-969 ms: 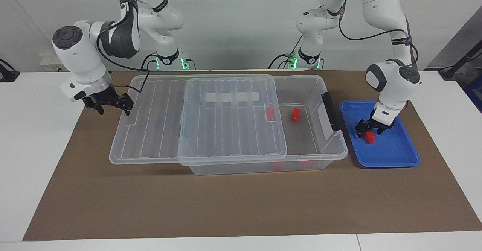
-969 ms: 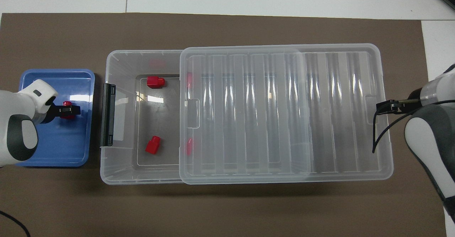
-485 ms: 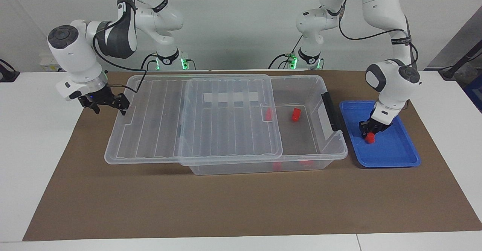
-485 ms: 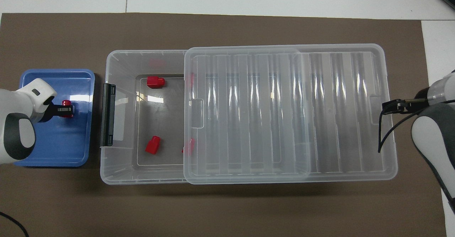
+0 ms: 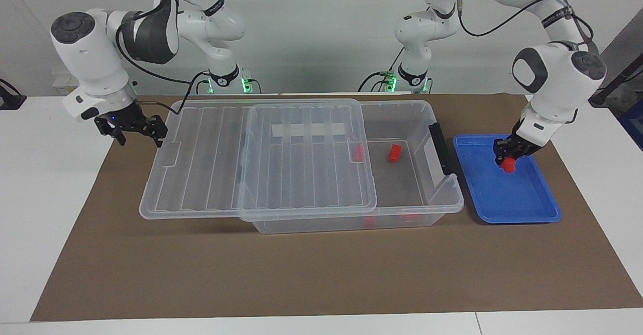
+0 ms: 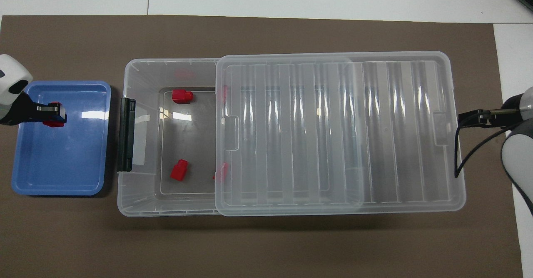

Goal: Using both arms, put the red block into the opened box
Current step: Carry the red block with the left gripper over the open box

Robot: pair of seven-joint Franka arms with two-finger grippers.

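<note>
Hidden/unclear: two of the red blocks in the box show only as red smears through the lid (image 5: 261, 159) edge; reflections of blocks show red on the box wall farthest from the robots; left arm's upper links cut off at the top of the facing view; right arm mostly out of the overhead view.
Left gripper (image 5: 508, 155): raised over the blue tray (image 5: 522, 209), over the tray's part farther from the robots; fingers pressed together on the red block (image 5: 510, 164); block hangs clear of the tray floor in the facing view.
Red block, orientation: mostly covered by the fingers; long axis cannot be told.
Right gripper (image 5: 134, 130): fingers spread; just beside the lid's rim at the right arm's end; touching or not, cannot tell; holds nothing.
Box (image 5: 437, 184): long axis runs from one arm's end of the worktop (image 5: 301, 274) to the other; lid slid toward the right arm's end, overhanging it; opening at the black handle (image 5: 442, 149) end; two loose blocks (image 6: 180, 169) (image 6: 182, 96) lie in plain sight on its floor.
Blue tray: on the worktop just beside the box's handle end, toward the left arm's end.
</note>
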